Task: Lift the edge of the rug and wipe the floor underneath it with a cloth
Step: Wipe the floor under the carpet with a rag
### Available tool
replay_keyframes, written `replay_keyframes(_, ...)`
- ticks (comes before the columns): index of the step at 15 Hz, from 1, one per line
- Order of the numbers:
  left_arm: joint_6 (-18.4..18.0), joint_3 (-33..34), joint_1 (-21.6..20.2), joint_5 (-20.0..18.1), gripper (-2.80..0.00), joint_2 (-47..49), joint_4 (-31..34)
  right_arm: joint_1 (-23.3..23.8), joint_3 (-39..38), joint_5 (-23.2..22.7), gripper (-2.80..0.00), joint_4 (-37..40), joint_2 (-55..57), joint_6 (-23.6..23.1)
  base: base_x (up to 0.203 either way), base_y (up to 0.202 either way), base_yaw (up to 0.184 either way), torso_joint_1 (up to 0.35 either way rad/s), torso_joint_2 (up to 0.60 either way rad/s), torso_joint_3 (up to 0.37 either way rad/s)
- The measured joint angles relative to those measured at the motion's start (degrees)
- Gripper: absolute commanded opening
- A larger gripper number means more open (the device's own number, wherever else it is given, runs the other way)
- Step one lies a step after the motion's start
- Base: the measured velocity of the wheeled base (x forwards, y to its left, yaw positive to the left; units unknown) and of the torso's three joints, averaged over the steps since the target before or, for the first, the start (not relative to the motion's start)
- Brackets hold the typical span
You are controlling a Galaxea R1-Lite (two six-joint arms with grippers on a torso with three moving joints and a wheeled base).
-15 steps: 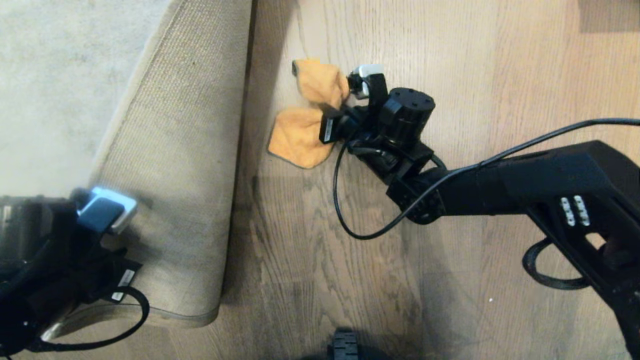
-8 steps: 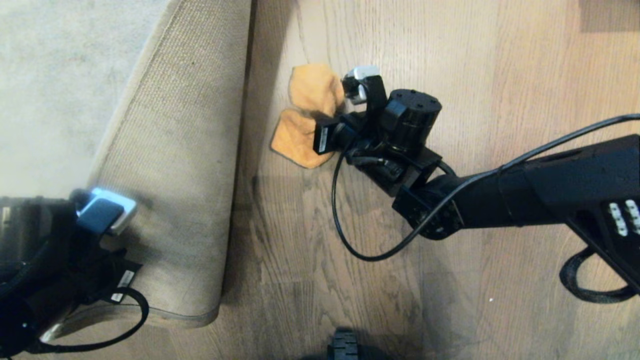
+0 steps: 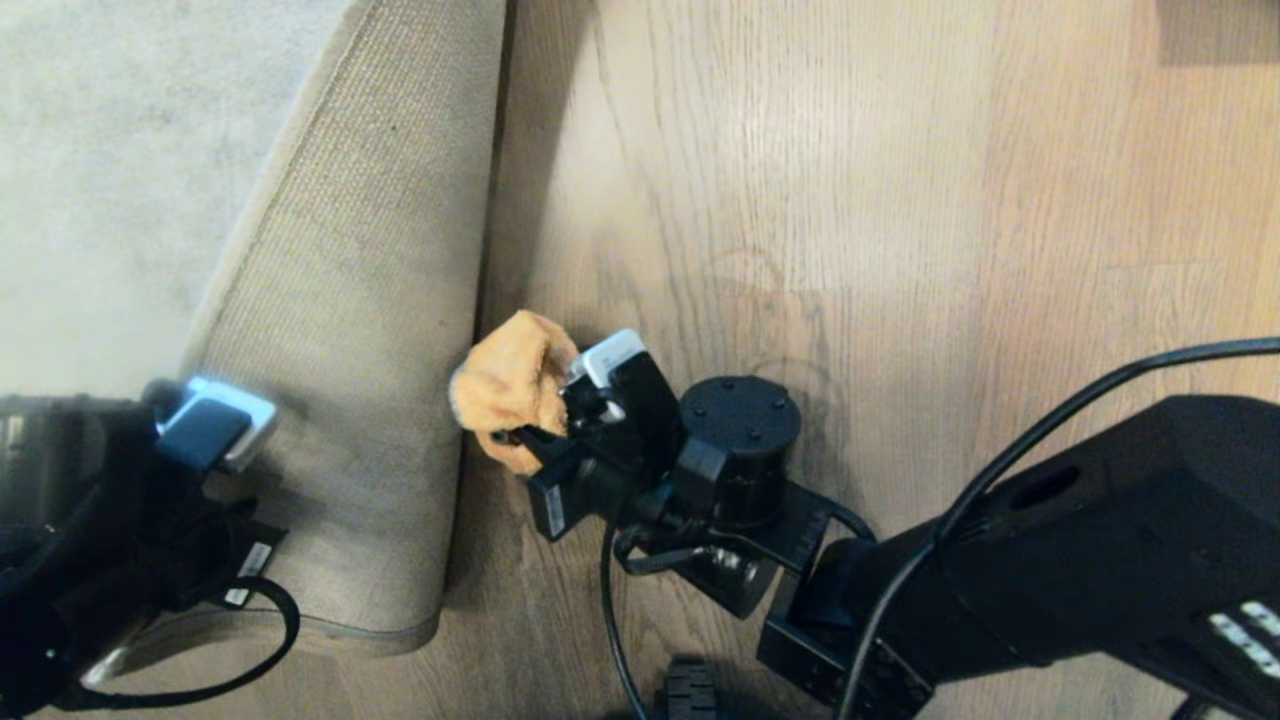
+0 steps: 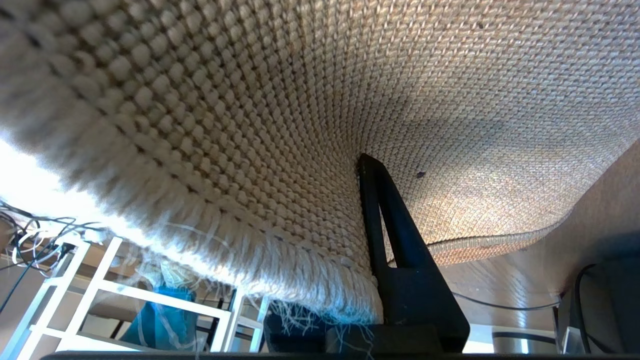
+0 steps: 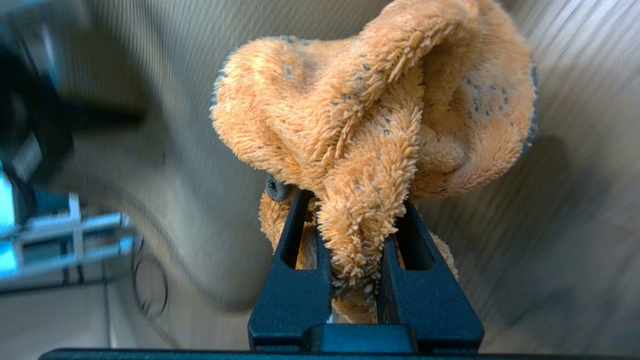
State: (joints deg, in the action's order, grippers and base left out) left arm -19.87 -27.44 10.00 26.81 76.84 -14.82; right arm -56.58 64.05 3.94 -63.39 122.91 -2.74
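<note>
The rug edge [image 3: 370, 330] is folded back, so its tan woven backing faces up beside the grey pile [image 3: 120, 150]. At the lower left, my left arm [image 3: 110, 530] holds it up. My left gripper [image 4: 350, 172] is shut on the rug edge [image 4: 250, 260], with one finger [image 4: 390, 235] flat against the backing and the other hidden behind the fringe. The orange fuzzy cloth [image 3: 505, 385] is bunched right beside the fold, over the bare wood floor [image 3: 850, 200]. My right gripper [image 3: 535, 435] is shut on the cloth [image 5: 370, 100], which bulges out past the right gripper [image 5: 355, 200].
A black cable [image 3: 610, 620] loops from the right wrist over the floor. A wheel of my base [image 3: 690, 690] shows at the near edge. A white frame [image 4: 100, 290] stands beyond the lifted rug. A darker patch [image 3: 1215, 30] lies far right.
My right arm has swept the cloth back toward me along the fold. The cloth went from spread to bunched. The left arm stayed still.
</note>
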Motion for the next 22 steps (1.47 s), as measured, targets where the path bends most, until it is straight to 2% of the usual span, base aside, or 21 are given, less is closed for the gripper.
replay_keyframes(4,0.0,0.3,0.1,0.0,-2.8,0.0,0.0,-1.0,2.6,-0.1,-2.8,-1.0,6.0,0.2,0.0,0.0,0.0,0.0,0.0,0.0)
replay_keyframes(9,0.0,1.4,0.1,-0.1,-2.8,-0.1,-0.2,-0.2,12.1,0.2,-2.8,-2.4,13.5,0.6,0.0,0.0,0.0,0.0,0.0,0.0)
replay_keyframes(16,0.0,1.7,0.5,-0.1,-2.8,-0.1,0.0,8.1,19.9,0.3,-2.8,1.1,13.6,0.5,0.0,0.0,0.0,0.0,0.0,0.0)
replay_keyframes(22,0.0,2.1,0.5,-0.1,-2.8,-0.1,-0.4,14.4,28.5,0.4,-2.8,10.1,8.5,0.4,0.0,0.0,0.0,0.0,0.0,0.0)
